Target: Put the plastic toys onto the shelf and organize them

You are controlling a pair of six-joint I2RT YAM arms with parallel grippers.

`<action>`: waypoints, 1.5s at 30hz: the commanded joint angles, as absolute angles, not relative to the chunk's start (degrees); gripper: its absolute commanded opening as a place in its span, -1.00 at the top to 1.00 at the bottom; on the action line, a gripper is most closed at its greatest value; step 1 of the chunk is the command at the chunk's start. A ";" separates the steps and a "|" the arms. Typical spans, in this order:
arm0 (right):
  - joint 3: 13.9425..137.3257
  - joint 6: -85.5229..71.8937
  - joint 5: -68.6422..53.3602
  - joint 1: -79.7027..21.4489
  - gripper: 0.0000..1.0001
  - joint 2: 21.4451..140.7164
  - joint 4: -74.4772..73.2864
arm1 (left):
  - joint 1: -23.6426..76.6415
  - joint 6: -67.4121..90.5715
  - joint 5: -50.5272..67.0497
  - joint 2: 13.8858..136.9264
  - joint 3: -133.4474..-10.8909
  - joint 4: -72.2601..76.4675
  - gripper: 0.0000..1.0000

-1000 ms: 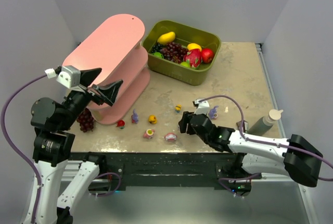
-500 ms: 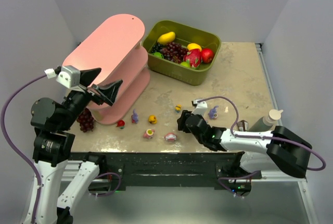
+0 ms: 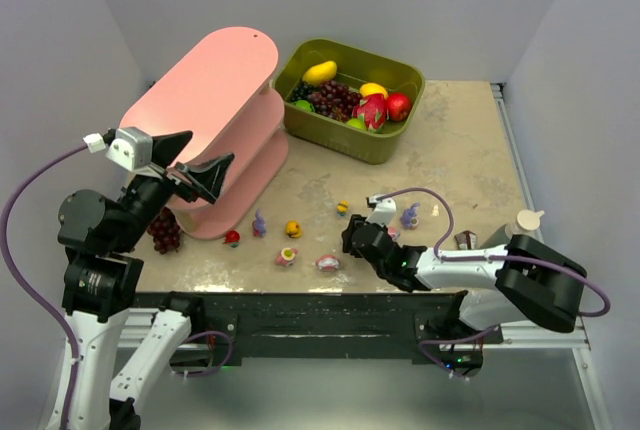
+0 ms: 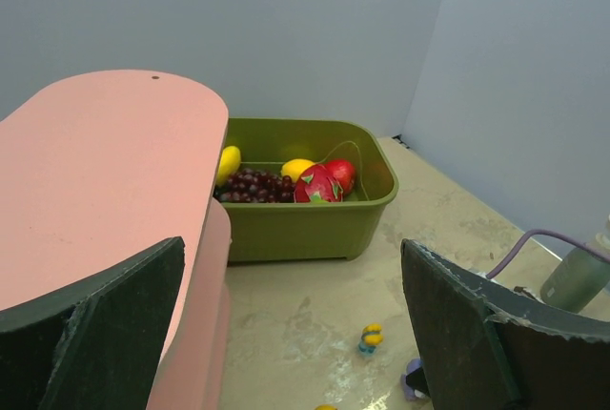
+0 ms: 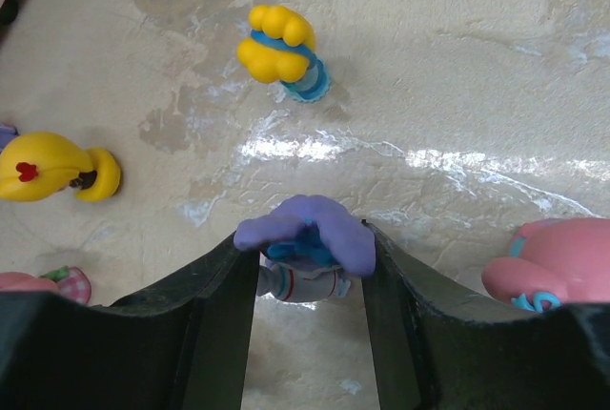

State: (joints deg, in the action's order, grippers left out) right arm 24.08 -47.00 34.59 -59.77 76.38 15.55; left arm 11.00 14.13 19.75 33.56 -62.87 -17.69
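The pink three-tier shelf (image 3: 215,80) stands at the back left and also shows in the left wrist view (image 4: 95,172). My right gripper (image 3: 352,240) is low over the table, closing on a purple-haired figurine (image 5: 305,238). Around it on the table lie a yellow-and-blue toy (image 5: 281,48), a yellow toy (image 5: 52,170) and a pink toy (image 5: 562,262). The top view shows more toys: purple (image 3: 259,222), red (image 3: 232,238), pink (image 3: 287,256) and another purple one (image 3: 410,215). My left gripper (image 3: 195,165) is open and empty, raised beside the shelf's near end.
An olive-green bin (image 3: 350,100) of larger fruits stands right of the shelf. A dark red grape bunch (image 3: 165,232) lies at the shelf's near foot. A squeeze bottle (image 3: 525,220) stands at the right, behind my right arm.
My right arm has folded in, its elbow moving left, and the gripper has lowered slightly and closed further around the purple figurine. The left arm has not moved.
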 commanded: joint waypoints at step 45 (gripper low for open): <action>53.78 -18.64 23.13 -60.64 1.00 56.77 0.35 | 10.46 11.95 12.93 30.84 -55.72 -10.90 -0.99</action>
State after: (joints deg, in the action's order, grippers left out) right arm 46.98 -26.33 27.20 -60.38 54.61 -0.49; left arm 11.00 13.54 15.75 29.43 -56.58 -15.38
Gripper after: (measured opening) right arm 0.436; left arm 0.994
